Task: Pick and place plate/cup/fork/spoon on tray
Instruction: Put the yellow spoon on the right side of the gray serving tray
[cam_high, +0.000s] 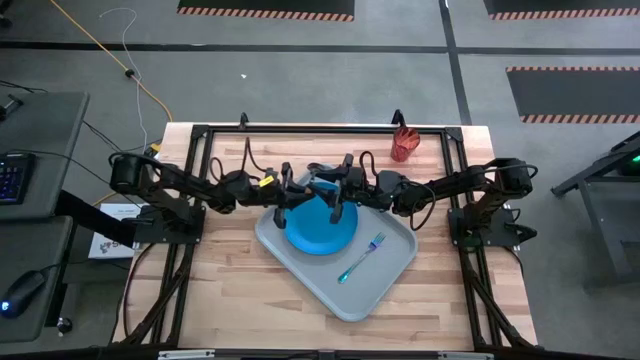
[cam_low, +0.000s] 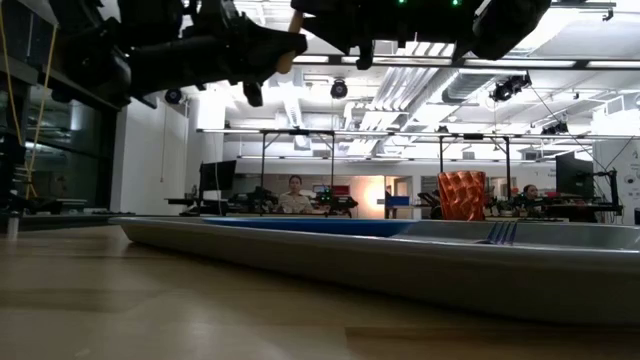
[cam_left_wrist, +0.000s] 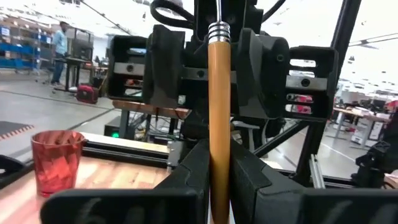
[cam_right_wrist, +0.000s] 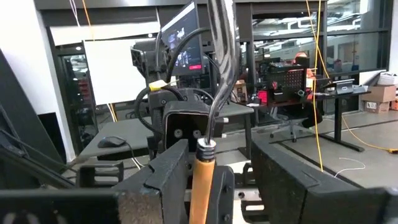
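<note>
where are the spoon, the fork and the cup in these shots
spoon (cam_left_wrist: 218, 124): left wrist view, on the middle of its orange handle
fork (cam_high: 361, 257): high view, on its teal handle, lying on the tray
cup (cam_high: 404, 145): high view, on its red-orange side wall, at the table's far edge

Left gripper (cam_left_wrist: 219, 177) fingers closed on spoon (cam_left_wrist: 218, 118), orange handle upright between them, metal collar at top. Right gripper (cam_left_wrist: 219, 68) directly opposite, close, dark fingers either side of handle. Red cup (cam_left_wrist: 56, 160) stands on wooden table (cam_left_wrist: 130, 174), well apart. Person far in room behind.
</note>
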